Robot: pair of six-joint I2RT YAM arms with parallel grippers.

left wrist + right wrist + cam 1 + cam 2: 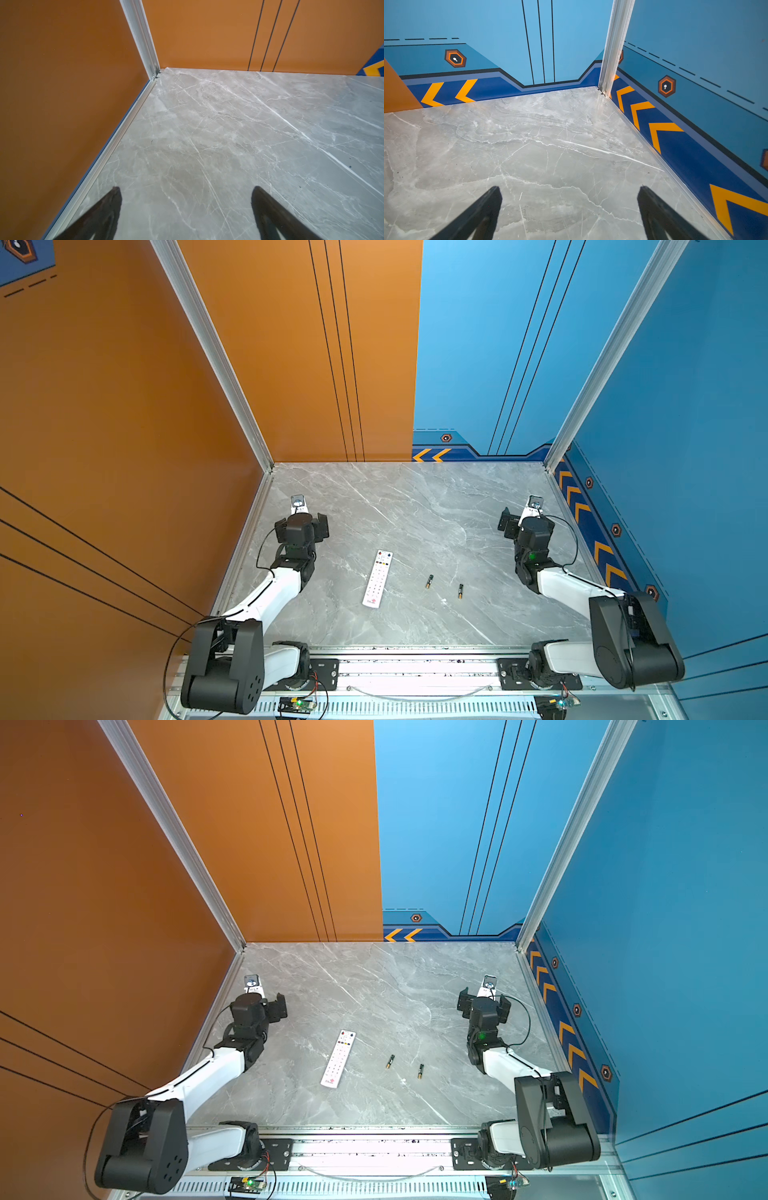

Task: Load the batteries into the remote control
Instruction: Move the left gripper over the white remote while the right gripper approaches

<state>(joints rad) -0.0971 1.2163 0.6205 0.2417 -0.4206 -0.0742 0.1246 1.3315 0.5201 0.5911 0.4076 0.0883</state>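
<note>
**A:** How is the left claw seen in both top views?

**B:** It is held over the grey table, at about 9 o'clock from the middle of the table. The jaws are spread wide and nothing is gripped. The right claw is held at about 3 o'clock, also spread wide and gripping nothing.

**A:** Where are the task's things found?

**B:** The remote control is laid flat with buttons up, near the middle toward 7 o'clock. Its coloured buttons are pointed to about 1 o'clock. The batteries are laid at 3 o'clock from it, apart from each other, with the gold ends turned toward 6 o'clock. All are well apart from both claws.

**A:** What is shown in the left wrist view?

**B:** The left claw is seen with its fingers far apart. Only marble is seen between them, and the orange wall behind.

**A:** And in the right wrist view?

**B:** The right claw is seen wide apart too, over bare marble, with the blue wall behind.
</note>
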